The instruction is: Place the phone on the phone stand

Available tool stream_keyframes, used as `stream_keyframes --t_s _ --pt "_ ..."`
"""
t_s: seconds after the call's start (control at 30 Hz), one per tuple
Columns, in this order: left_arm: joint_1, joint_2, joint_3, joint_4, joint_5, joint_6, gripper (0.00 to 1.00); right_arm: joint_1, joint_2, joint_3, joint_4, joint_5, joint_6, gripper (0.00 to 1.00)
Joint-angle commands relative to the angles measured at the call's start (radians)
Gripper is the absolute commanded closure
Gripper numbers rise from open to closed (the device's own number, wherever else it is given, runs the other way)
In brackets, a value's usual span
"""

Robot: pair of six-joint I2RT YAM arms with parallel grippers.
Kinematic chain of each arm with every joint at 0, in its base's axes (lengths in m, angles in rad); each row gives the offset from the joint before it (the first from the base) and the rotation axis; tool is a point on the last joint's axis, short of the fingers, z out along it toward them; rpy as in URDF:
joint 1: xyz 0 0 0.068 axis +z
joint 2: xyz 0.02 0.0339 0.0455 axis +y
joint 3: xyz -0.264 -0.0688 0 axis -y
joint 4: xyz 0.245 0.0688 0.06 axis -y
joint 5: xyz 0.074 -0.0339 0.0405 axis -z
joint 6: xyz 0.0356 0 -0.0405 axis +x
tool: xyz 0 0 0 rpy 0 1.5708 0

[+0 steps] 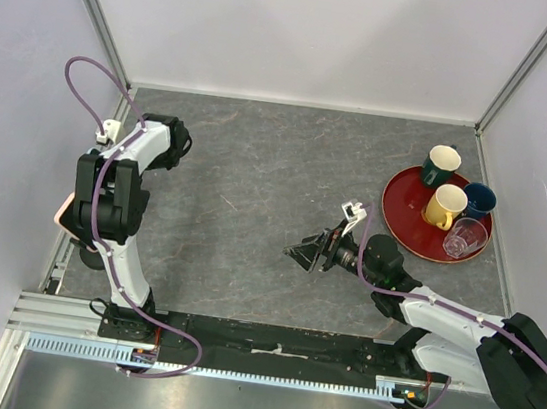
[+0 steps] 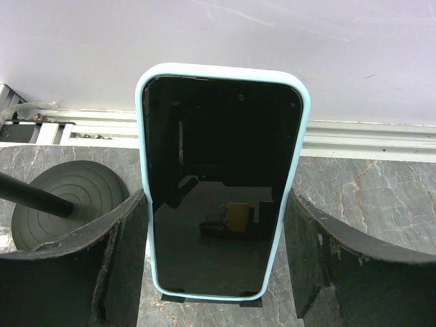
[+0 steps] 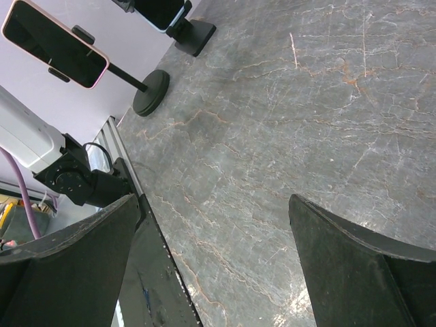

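Pink phone [image 3: 54, 43] clamped on blk disc-base stand [image 3: 151, 94].

phone [image 3: 54, 42]: pink rim, dark screen | phone stand [image 3: 151, 92]: black | table [image 3: 306, 102]: grey marbled | tray [image 1: 399, 211]: red

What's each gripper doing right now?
Left gripper: closed on the light-blue phone, holding it.
Right gripper: open, holding nothing.
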Motion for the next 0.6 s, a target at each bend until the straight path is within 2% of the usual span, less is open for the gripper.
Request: stream_keyframes --t_s 0.0,0.1,0.13,0.2,0.23,0.33,0.57 --pt "0.001 0.0 0.0 -0.184 -0.044 -0.071 0.58 -0.005 0.002 -0.01 0.058 -0.013 0.009 0.02" --pt "0.001 0.003 0.003 -0.184 -0.04 -0.062 0.43 -0.005 0.004 -0.012 0.063 -0.014 0.011 0.02" --pt "0.001 0.003 0.006 -0.184 -0.037 -0.059 0.33 -0.007 0.004 -0.01 0.064 -0.017 0.011 0.02" --pt "0.001 0.003 0.01 -0.185 -0.027 -0.047 0.22 -0.007 0.007 -0.013 0.069 -0.017 0.013 0.02" --pt "0.001 0.005 0.02 -0.184 -0.015 -0.041 0.12 -0.007 0.008 -0.012 0.069 -0.017 0.014 0.02" --pt "0.001 0.011 0.04 -0.184 0.009 -0.008 0.04 -0.007 0.007 -0.012 0.069 -0.019 0.014 0.02" --pt "0.001 -0.012 0.05 -0.184 0.048 0.035 0.01 -0.008 0.01 -0.015 0.075 -0.023 0.013 0.02"
